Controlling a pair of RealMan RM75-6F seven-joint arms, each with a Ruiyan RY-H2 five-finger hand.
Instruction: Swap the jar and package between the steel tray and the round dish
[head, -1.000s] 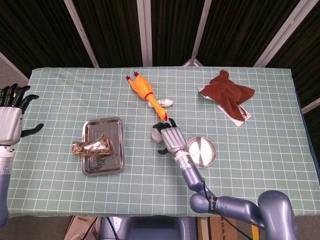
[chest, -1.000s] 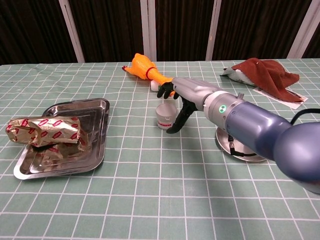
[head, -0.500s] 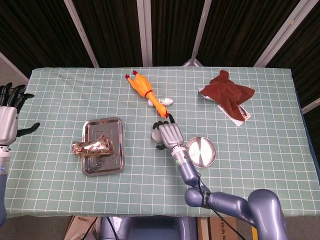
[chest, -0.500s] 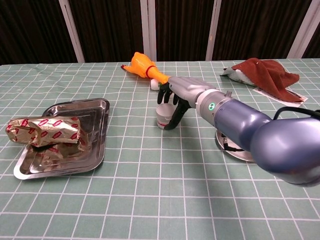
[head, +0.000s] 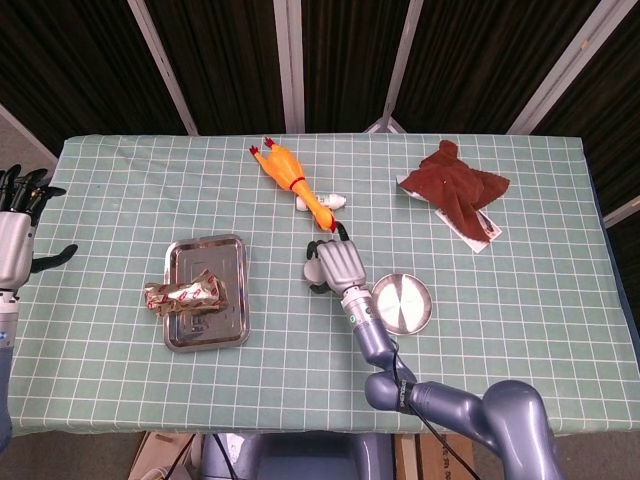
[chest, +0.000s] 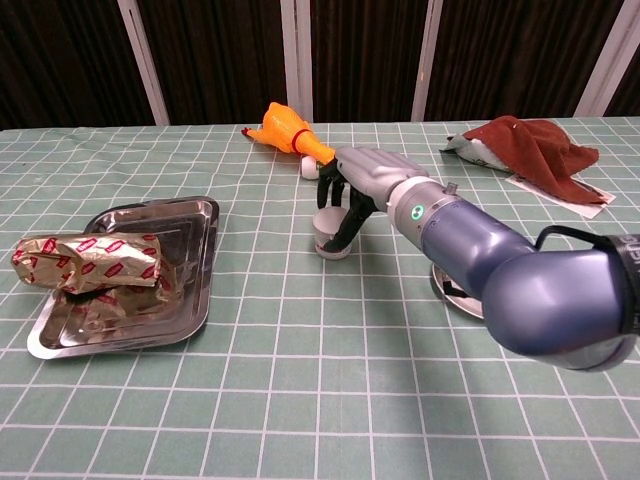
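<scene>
Green checked cloth on the surface (head: 500, 300), dark panels behind: over the last sec the right hand (head: 340, 265) has slid closer onto the small white jar (chest: 328, 233), fingers now wrapped round it on the cloth betw the steel tray (head: 236, 300) and the round dish (head: 405, 303). Looks like a grasp forming, jar not lifted yet. Package (head: 185, 293) lies in the tray w/ one end over the rim; left hand (head: 15, 235) has barely moved, fingers apart, holding nothing, at the surface's left edge.

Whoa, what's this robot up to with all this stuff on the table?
Its right hand is closing around a small white jar standing on the tablecloth between the steel tray and the round dish. The foil package lies on the tray. The left hand hangs open at the table's edge.
</scene>
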